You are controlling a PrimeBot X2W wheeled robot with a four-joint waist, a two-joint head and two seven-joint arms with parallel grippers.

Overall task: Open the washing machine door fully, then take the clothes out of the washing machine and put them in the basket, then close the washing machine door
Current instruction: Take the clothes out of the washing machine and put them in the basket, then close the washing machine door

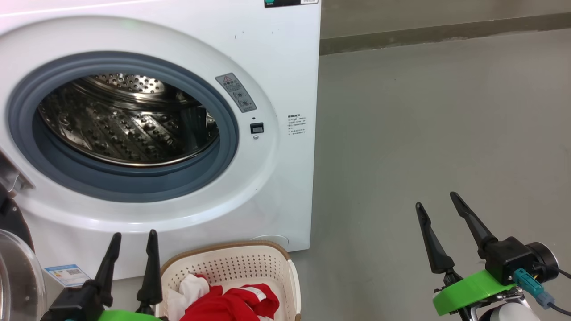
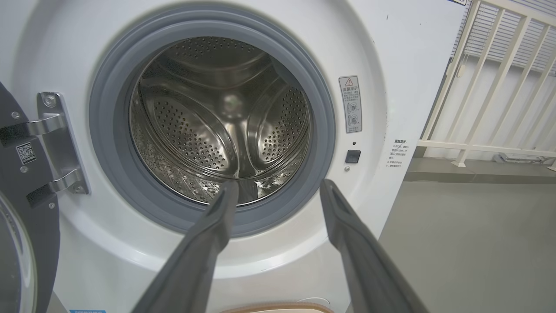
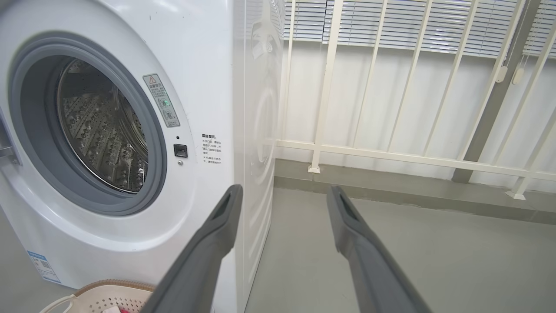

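The washing machine [image 1: 276, 67] stands on the grey floor [image 1: 424, 111] with its round opening uncovered. The washing machine door [image 1: 13, 267] is swung out to the left of the opening. Its black rim and clear glass bowl show at the lower left edge of the head view. In the left wrist view it hangs from a metal hinge [image 2: 56, 143] fixed beside the grey rubber ring [image 2: 321, 130]. Inside the ring, the perforated steel drum [image 1: 129, 125] shows its shiny wall.

The basket [image 1: 223, 246] sits on the floor just in front of the machine, below the opening. The clothes [image 1: 227, 305], red fabric with white parts, lie bunched inside it.

The left claw [image 1: 134, 235] hovers just left of the basket with its 2 dark fingers spread wide and nothing between them. In its own wrist view it [image 2: 280, 184] points at the lower edge of the opening.

The right claw [image 1: 436, 200] hangs over bare floor, well apart from the machine and basket, also spread wide and holding nothing. In its wrist view it [image 3: 283, 189] points past the machine's front right corner toward a white railing [image 3: 391, 152].
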